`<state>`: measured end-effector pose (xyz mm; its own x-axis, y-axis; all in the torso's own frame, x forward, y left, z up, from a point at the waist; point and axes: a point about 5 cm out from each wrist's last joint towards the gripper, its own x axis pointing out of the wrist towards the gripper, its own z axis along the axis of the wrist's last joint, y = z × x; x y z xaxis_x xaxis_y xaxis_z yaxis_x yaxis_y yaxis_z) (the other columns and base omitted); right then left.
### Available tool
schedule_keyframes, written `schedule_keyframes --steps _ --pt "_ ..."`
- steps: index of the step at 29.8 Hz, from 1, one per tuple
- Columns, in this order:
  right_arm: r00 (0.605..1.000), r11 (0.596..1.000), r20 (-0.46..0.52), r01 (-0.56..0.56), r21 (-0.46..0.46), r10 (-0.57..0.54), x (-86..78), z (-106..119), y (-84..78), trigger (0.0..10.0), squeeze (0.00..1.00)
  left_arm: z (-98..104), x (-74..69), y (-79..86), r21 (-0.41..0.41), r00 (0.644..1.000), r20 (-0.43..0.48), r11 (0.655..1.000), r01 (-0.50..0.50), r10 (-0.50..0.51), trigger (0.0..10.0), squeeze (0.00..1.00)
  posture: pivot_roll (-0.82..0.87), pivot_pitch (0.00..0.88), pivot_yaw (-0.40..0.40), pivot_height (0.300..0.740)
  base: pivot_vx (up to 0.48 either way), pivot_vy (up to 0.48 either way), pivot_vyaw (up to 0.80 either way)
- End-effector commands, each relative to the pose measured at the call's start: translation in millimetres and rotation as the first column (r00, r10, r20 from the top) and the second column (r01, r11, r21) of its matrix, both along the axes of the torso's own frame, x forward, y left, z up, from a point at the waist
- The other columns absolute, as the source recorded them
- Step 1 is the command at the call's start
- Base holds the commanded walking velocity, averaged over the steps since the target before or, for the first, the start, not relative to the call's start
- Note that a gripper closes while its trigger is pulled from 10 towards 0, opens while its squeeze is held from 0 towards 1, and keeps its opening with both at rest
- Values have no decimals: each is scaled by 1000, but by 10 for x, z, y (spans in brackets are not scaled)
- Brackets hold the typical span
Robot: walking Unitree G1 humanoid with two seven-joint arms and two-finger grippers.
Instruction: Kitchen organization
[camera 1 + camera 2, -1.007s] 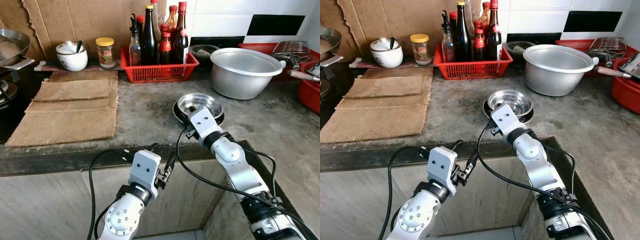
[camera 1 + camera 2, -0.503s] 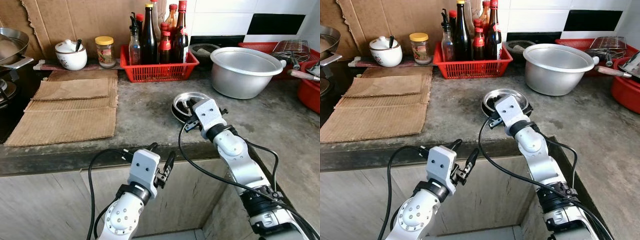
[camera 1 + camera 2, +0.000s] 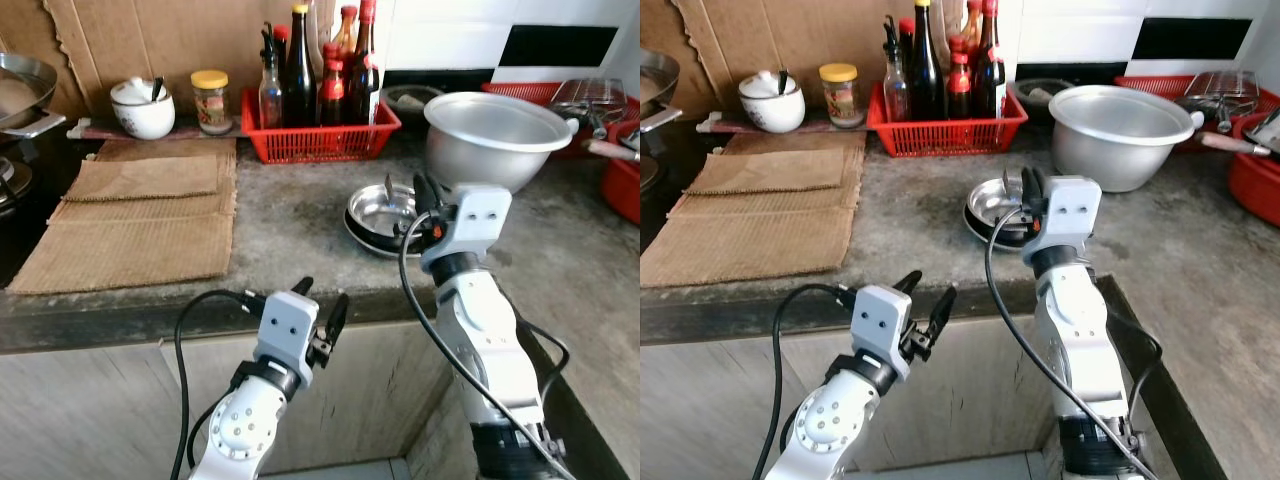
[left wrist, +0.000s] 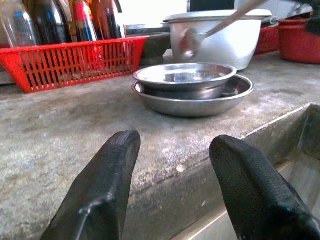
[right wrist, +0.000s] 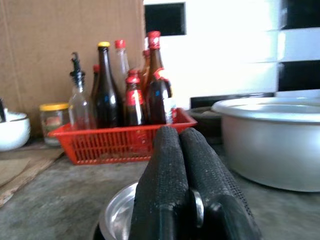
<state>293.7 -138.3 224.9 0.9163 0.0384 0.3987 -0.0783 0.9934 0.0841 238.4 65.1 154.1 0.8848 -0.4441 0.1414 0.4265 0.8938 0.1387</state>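
Spoon [image 4: 190, 42] was up in the air over the small steel bowl [image 4: 185, 76], bowl end down, handle slanting up and away toward the right gripper [image 5: 179, 137]. The right gripper's fingers were pressed together, with a sliver of metal showing between them, so it looked clamped on the spoon handle. It hung just above the bowl's far rim, near the big aluminium pot [image 3: 490, 140].

The bowl sat nested in a shallow steel dish [image 4: 240, 90], both on the concrete counter [image 3: 290, 230], close to its front edge. Left gripper [image 4: 175, 142] had its fingers spread with nothing in them. It hovered low in front of the counter edge, pointing at the dish, apart from it.

Step in hand, as a guess: the spoon was lifted off the dishes and needed carrying to its place. Where that place was couldn't be told.

- The grip was at the handle's far end, so the spoon could swing or slip. Best to move slowly and keep the wrist level.
- Keep the bowl end clear of the pot's rim and the bowl's rim while travelling. A knock could spin the spoon out of the fingers.
- The red basket [image 3: 310, 145] of bottles [image 3: 298, 70] stood behind, top-heavy, so routing away from it made sense.
- The left gripper was placed to steady or take the dish stack next. It should have waited until the spoon was clear.
- The stack was near the counter edge, so avoid nudging it forward.
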Motion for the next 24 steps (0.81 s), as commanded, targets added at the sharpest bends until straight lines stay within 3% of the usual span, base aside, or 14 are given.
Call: schedule_keyframes --steps 1,2,3,12,24 --pt "1000 1000 24 15 13 -15 -61 76 -25 2157 0 0 12 -7 0 1000 2 1000 2 -2 10000 0 19 0 -35 740 0 0 0" --pt "1000 1000 23 19 12 -19 -95 68 -33 4706 0 5 17 -6 2 1000 7 1000 0 0 10000 0 18 0 -32 740 0 0 0" --pt "1000 1000 19 21 14 -21 -107 61 -36 10000 0 7 24 -2 3 1000 10 1000 -3 3 10000 0 16 0 -30 740 0 0 0" --pt "999 998 -1 40 56 -40 -229 29 -1 10000 0 38 53 -8 -6 1000 28 1000 8 -8 10000 0 14 0 -22 740 0 0 0" --pt "1000 997 -22 23 68 -22 -244 14 70 10000 0 24 58 -6 0 1000 27 1000 9 -9 10000 0 18 0 -23 740 -87 0 0"
